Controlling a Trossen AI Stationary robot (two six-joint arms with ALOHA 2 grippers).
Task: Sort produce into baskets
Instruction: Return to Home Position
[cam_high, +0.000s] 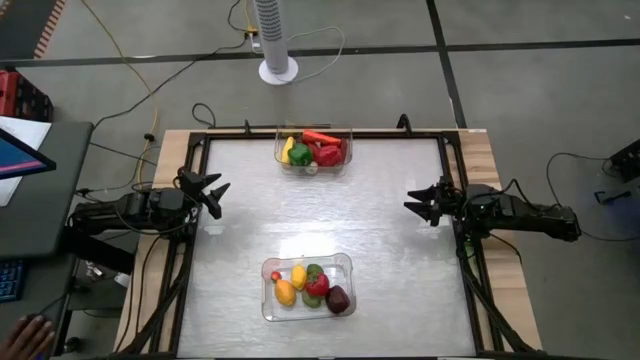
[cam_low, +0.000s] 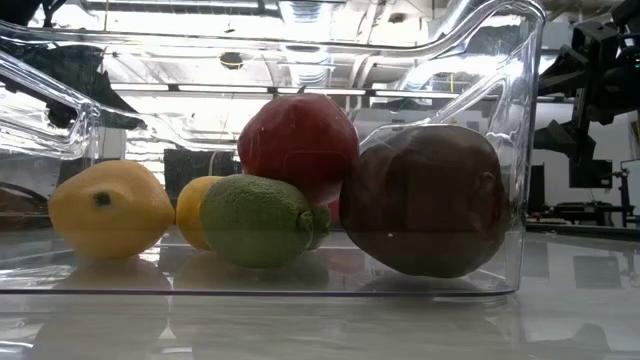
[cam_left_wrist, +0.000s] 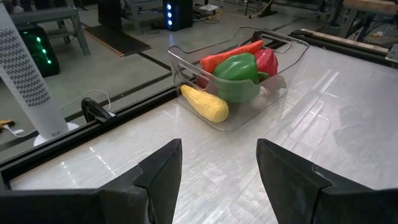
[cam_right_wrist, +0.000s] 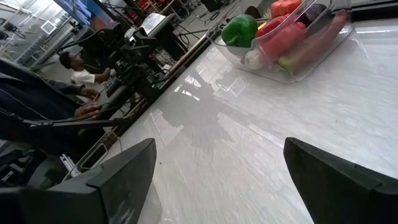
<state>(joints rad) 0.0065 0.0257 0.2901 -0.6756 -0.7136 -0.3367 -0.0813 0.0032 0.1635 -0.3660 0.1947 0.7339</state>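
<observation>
Orange carrot (cam_high: 321, 136) lies lengthwise along its basket (cam_high: 278, 158).

Lit bright and even from overhead in high view, with a pale sheen over the table (cam_high: 400, 250) and only faint, short shadows at near bin (cam_high: 342, 266) and far bin (cam_high: 349, 150). Backlit in low view: blown-out ceiling lights (cam_low: 300, 15), streaky glare along the clear wall, background bent by its curves, dark facing side on maroon fruit (cam_low: 430, 200), soft mirror of lime (cam_low: 258, 220) below it. Diagonal bright streaks across tabletop in left wrist view, dimmer room beyond. White patchy reflections on tabletop in right wrist view.
</observation>
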